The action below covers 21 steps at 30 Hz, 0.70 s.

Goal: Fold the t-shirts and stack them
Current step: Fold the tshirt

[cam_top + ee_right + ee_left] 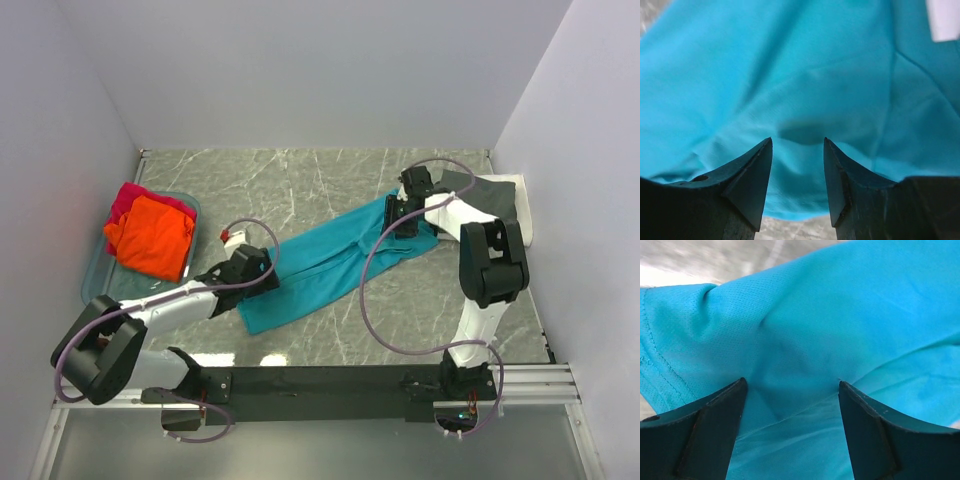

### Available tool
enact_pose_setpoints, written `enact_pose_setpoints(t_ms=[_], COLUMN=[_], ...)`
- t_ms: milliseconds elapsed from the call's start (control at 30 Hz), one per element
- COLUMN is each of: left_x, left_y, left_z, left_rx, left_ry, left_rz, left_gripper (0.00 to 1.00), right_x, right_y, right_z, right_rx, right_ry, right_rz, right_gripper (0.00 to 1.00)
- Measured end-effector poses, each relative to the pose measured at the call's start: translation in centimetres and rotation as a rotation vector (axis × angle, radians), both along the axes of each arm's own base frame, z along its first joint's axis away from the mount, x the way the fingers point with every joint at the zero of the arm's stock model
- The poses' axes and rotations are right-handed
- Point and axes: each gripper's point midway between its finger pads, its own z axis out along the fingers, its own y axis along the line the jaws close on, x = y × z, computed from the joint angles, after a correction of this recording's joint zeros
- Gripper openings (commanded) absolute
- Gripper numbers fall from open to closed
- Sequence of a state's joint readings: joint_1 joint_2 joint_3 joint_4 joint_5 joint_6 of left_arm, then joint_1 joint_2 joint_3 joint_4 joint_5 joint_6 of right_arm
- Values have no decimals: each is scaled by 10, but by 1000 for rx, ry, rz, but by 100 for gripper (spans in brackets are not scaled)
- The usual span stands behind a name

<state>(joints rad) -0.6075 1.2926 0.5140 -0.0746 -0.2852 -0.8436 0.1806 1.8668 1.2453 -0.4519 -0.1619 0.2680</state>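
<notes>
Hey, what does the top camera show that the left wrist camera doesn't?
Only the top external view: both arms, the tub holding the orange shirt and magenta-red shirt, and the dark grey shirt at far right. Only the left wrist view: the left gripper open around a raised fold, plus a stitched hem. Both: the teal shirt on the marble table.

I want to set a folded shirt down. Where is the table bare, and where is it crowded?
Bare marble lies along the back wall, between the tub and the dark grey shirt. A smaller patch lies between the teal shirt and the right arm's base, crossed by a cable loop. The left and the back-right corner are crowded.
</notes>
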Motion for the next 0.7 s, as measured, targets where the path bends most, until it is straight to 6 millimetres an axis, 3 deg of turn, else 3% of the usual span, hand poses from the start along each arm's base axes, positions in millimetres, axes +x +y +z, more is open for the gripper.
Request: enact_pose_setpoints(t_ms=[200, 367, 700], left_x=[-19, -46, -87], left_y=[-31, -54, -71], left_z=[3, 5, 6], left_rx=[-85, -165, -241], left_ry=[2, 41, 127], left_rz=[-52, -99, -160], left_gripper=[81, 81, 82], right_x=[32, 49, 77], right_y=[5, 12, 51], right_z=[3, -5, -5], right_rx=[-15, -38, -70], right_ry=[-14, 13, 26], right_rz=[-1, 15, 100], right_gripper=[53, 53, 53])
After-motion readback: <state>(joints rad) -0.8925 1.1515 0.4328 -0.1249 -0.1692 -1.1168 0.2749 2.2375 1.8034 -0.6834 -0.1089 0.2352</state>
